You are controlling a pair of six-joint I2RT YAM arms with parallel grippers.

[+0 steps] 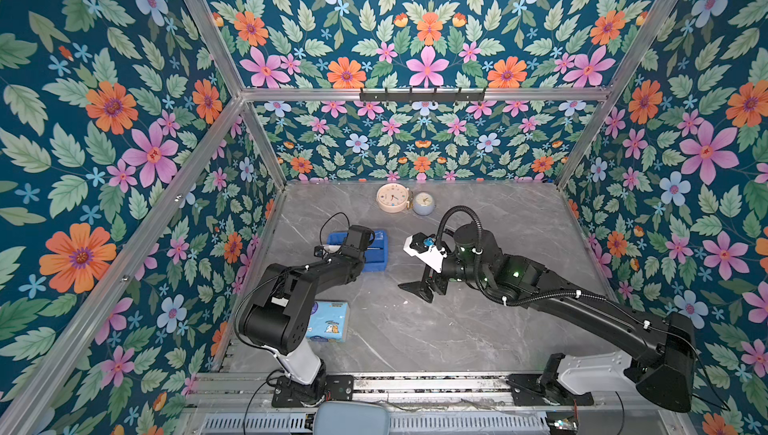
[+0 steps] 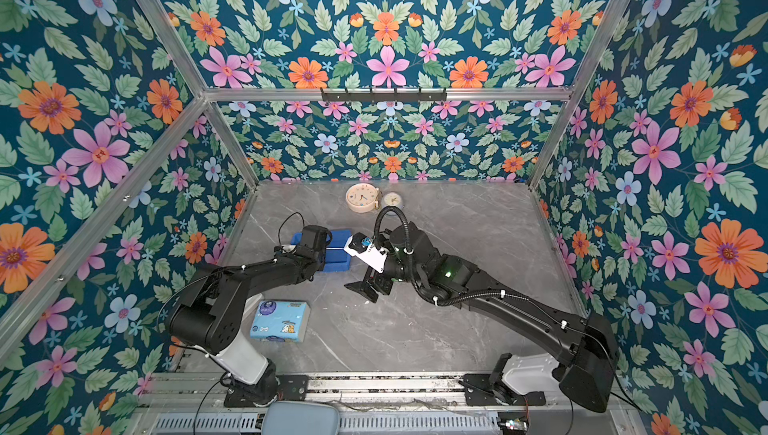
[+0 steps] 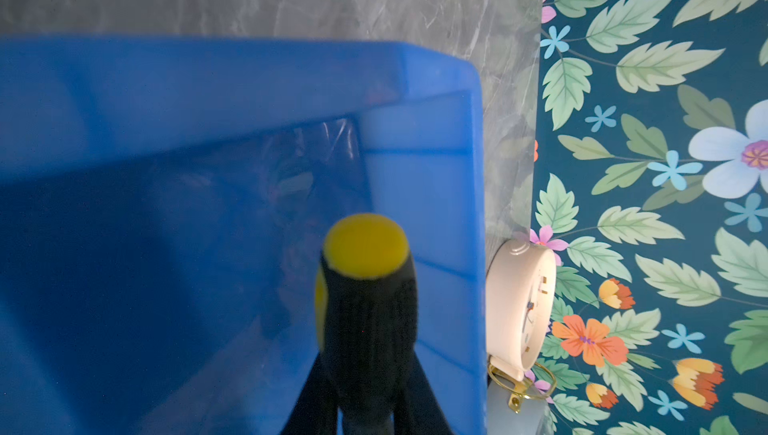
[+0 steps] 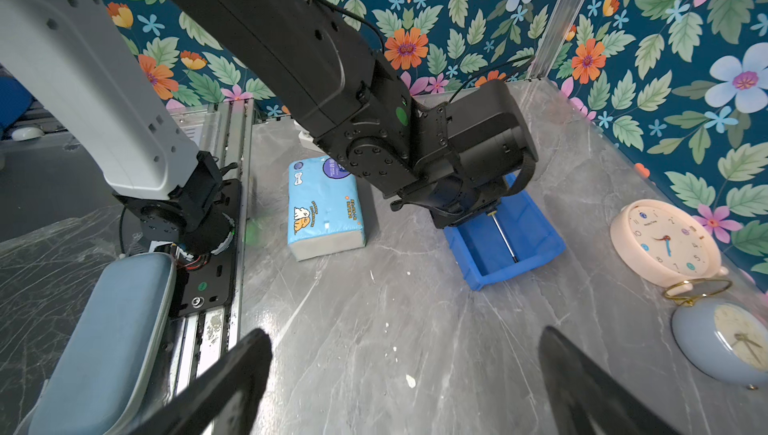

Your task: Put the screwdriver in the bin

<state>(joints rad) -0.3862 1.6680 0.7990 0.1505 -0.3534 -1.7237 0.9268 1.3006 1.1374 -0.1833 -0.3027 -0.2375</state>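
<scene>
The bright blue bin (image 1: 380, 260) (image 2: 340, 262) sits on the grey table left of centre. My left gripper (image 3: 368, 370) is shut on the screwdriver (image 3: 365, 287), gripping its black handle near the shaft, well away from the yellow end cap. It hangs low over the bin (image 3: 432, 188). In the right wrist view the thin metal shaft (image 4: 503, 237) slants down inside the bin (image 4: 544, 221), its tip close to the floor. In both top views the left wrist hides the handle. My right gripper (image 1: 419, 287) (image 2: 365, 289) (image 4: 403, 339) stands open and empty over bare table, right of the bin.
A light-blue tissue pack (image 1: 328, 320) (image 4: 324, 208) lies near the left arm's base. A cream clock (image 1: 392, 197) (image 3: 519, 304) and a smaller pale-blue clock (image 1: 424, 203) (image 4: 731, 341) stand behind the bin near the back wall. Floral walls close three sides.
</scene>
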